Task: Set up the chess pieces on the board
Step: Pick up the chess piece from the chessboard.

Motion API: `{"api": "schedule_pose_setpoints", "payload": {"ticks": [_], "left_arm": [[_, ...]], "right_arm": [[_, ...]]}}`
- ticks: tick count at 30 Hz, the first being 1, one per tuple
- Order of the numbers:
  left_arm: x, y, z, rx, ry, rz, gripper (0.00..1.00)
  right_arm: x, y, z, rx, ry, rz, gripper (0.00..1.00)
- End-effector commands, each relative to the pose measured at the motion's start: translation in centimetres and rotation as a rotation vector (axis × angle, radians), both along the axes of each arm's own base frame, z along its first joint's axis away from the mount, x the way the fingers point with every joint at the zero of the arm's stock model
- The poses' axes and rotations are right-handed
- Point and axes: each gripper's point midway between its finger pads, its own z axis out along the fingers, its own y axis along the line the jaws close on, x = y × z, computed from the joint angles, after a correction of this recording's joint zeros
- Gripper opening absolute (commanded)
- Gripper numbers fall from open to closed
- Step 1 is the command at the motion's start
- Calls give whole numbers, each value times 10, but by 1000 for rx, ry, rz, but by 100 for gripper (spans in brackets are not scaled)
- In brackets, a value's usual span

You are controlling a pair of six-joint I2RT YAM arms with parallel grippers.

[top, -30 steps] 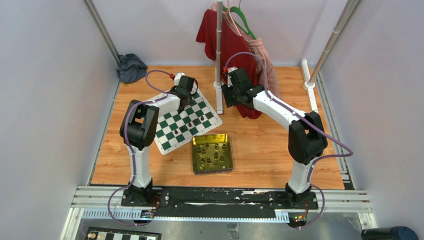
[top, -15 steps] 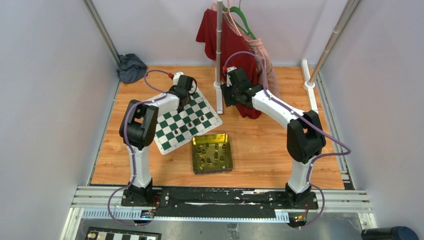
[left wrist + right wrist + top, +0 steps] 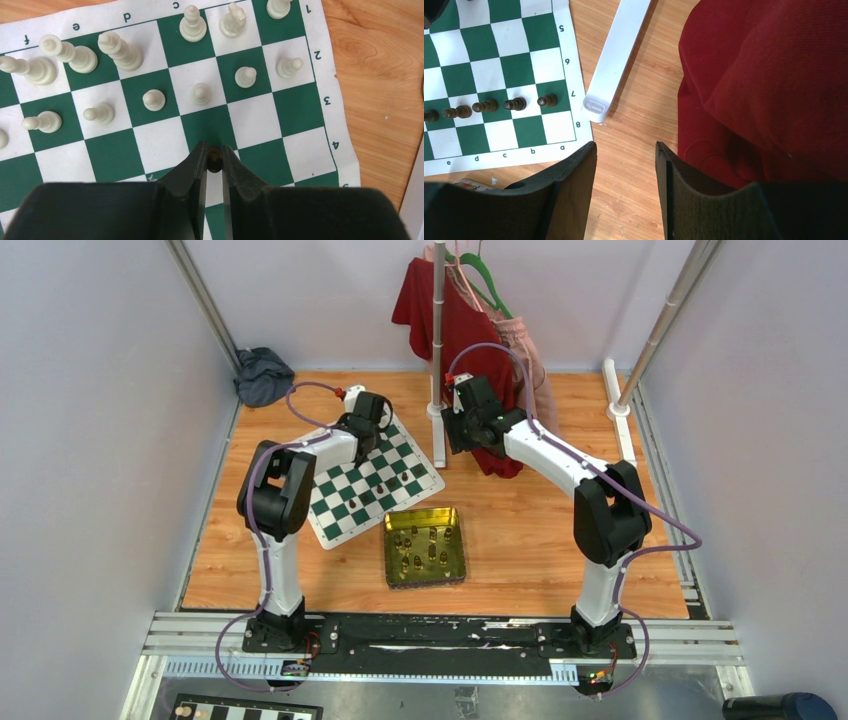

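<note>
1. The left gripper (image 3: 214, 152) is pinched nearly shut on one dark brown piece (image 3: 214, 164), which sits between its two fingertips.
2. That piece is over the board (image 3: 300, 107), around the row marked 4. Whether it touches the mat cannot be told.
3. Beyond the gripper, the cream-white pieces (image 3: 200, 93) stand in two rows on the ranks marked 1 and 2, taller ones in the outer row.
4. The right gripper (image 3: 625, 147) has its jaws about half open and holds nothing. It hangs over bare wooden tabletop (image 3: 639, 95), between the board's corner and a red garment (image 3: 764, 85).
5. In the right wrist view, several dark brown pieces (image 3: 515, 104) stand in a line on the rank marked 7, near a white bar (image 3: 616, 55).
6. In the top view, the gold-green tin (image 3: 388, 550) lies just beside the board's near edge, with more dark pieces inside.
</note>
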Motion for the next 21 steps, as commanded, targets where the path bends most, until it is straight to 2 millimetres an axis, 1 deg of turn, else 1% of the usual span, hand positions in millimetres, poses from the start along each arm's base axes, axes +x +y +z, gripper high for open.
{"api": "schedule_pose_setpoints", "payload": {"ticks": [1, 3, 4, 6, 10, 11, 12, 14, 15, 17, 21], "left_arm": [[-11, 9, 6, 0, 1, 23, 0], [-14, 12, 16, 2, -14, 30, 0], [-18, 14, 16, 6, -12, 35, 0], [-24, 18, 24, 6, -23, 47, 0], [-43, 27, 30, 1, -24, 77, 0], [-48, 30, 35, -5, -33, 85, 0], [-54, 32, 32, -5, -25, 91, 0], [-67, 37, 39, -14, -34, 108, 0], [-74, 40, 36, -16, -27, 116, 0], [-89, 45, 40, -27, -35, 133, 0], [-118, 55, 39, -43, -37, 155, 0]], "right_arm": [[2, -7, 7, -8, 2, -5, 51], [1, -7, 8, -9, 2, -3, 51], [0, -8, 7, -10, 6, -4, 51], [-1, -9, 6, -13, 9, -4, 51], [-5, -11, 3, -18, 19, 0, 51], [-6, -11, 3, -17, 21, 2, 51], [-7, -11, 2, -16, 26, 1, 51], [-9, -11, 1, -13, 32, 3, 51], [-11, -11, 0, -12, 35, 5, 51], [-12, -11, 0, -8, 40, 8, 51], [-15, -11, 1, -4, 40, 9, 51]]}}
